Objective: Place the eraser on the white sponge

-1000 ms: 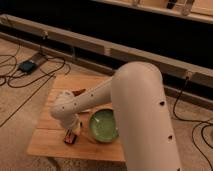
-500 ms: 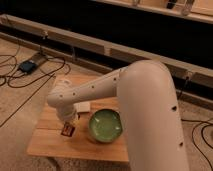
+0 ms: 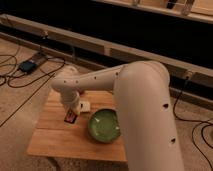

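The eraser (image 3: 70,117), a small black bar with red-orange edges, hangs at the tip of my gripper (image 3: 71,113) over the left middle of the wooden table (image 3: 50,140). My gripper is shut on it, and the white arm reaches in from the right. The white sponge (image 3: 85,106), a small cream block, lies on the table just right of the gripper and slightly farther back, apart from the eraser.
A green bowl (image 3: 105,125) stands on the table right of the eraser, close to the sponge. Black cables and a dark box (image 3: 27,65) lie on the floor at the left. A dark wall with a rail runs behind the table.
The gripper has moved with the eraser away from the table's front edge, toward the sponge. The arm's wrist has swung up and slightly right. Bowl and sponge have not moved.
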Available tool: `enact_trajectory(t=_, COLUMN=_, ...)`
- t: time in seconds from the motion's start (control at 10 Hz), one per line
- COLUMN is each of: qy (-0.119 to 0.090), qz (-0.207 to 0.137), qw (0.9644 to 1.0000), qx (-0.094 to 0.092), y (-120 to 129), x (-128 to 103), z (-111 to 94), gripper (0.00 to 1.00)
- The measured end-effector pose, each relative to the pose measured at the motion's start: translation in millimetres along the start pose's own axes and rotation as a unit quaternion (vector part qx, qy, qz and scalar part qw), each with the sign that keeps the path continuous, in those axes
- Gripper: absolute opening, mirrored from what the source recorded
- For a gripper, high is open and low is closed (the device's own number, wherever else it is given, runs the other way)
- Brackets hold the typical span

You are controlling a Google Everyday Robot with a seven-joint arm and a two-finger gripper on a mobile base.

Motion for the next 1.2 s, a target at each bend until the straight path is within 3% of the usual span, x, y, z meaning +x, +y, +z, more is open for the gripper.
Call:
enact_trajectory(t=0.5, qy=0.014, qz=0.014, qw=0.9998, qx=-0.010, y=-13.3, x=50.3, z=17.4, gripper=0.00)
enact_trajectory(t=1.0, qy=0.017, qz=0.033, qw=0.9992, qx=-0.016, y=-1.1, x=80.0, z=21.7, gripper=0.00)
enact_trajectory(t=1.1, qy=0.013, qz=0.033, qw=0.9992, qx=-0.019, y=2.0, x=80.7, z=21.6, gripper=0.05)
enact_trajectory(t=1.2, qy=0.007, qz=0.030, qw=0.9993, qx=-0.022, y=5.2, x=79.6, z=21.9, gripper=0.17)
